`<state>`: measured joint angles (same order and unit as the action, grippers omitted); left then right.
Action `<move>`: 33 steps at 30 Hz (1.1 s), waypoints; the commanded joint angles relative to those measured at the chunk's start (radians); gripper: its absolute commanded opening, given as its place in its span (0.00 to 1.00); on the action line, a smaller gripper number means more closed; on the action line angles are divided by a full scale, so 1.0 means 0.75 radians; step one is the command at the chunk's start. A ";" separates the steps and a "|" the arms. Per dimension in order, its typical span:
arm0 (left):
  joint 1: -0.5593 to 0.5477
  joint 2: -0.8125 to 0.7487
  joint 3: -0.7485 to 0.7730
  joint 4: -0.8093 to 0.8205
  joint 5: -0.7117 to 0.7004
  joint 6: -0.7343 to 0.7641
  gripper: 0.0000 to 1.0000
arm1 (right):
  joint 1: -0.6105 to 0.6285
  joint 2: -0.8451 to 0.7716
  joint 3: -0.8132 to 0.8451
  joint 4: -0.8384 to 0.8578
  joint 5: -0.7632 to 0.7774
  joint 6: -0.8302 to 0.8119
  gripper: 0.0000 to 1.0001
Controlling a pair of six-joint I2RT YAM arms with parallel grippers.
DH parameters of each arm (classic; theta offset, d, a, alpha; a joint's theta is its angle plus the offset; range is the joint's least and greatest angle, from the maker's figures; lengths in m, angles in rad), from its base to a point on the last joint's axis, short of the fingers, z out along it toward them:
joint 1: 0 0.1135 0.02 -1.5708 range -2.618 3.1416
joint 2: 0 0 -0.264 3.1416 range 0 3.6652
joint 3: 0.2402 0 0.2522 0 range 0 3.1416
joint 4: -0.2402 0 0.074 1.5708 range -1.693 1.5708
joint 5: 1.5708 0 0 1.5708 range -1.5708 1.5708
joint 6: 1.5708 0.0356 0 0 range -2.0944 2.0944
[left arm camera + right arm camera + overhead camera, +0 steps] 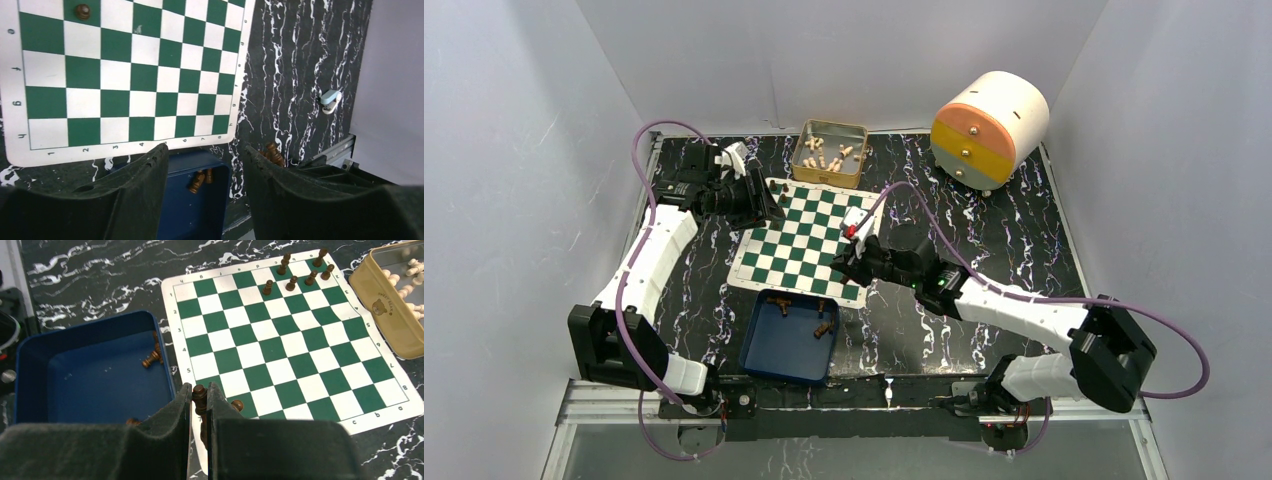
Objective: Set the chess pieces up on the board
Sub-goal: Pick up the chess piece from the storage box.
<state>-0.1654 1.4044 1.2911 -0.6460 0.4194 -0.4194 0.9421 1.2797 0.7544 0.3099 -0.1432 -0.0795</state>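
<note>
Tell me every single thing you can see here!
board: one, green and white checks, middle of the table
chess pieces: dark brown; seven on the board, a few in the tray, one held
blue tray: one, just off the board's near edge
gold tin: one, past the board's far edge
cream pieces: several, inside the tin
round drawer box: one, white, orange, yellow and grey, far right corner
table: one, black with white veins
left gripper: black, open, over the board's far left corner
right gripper: black, shut on one of the chess pieces, at the board's right side
</note>
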 commanded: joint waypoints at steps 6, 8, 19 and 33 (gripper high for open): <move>0.008 -0.110 -0.065 0.035 0.209 -0.035 0.52 | -0.002 -0.064 0.052 0.121 0.046 0.364 0.04; 0.008 -0.142 -0.062 0.026 0.186 -0.049 0.52 | -0.003 -0.035 0.046 0.171 -0.019 0.396 0.04; 0.008 -0.235 -0.160 0.060 0.332 -0.085 0.50 | -0.003 -0.070 0.083 0.244 0.024 0.586 0.02; 0.008 -0.463 -0.522 0.560 0.710 -0.477 0.52 | -0.002 -0.182 0.136 0.271 0.345 1.090 0.03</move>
<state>-0.1654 1.1210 0.9909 -0.4435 0.8093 -0.6376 0.9424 1.1881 0.8085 0.4248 0.0177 0.6083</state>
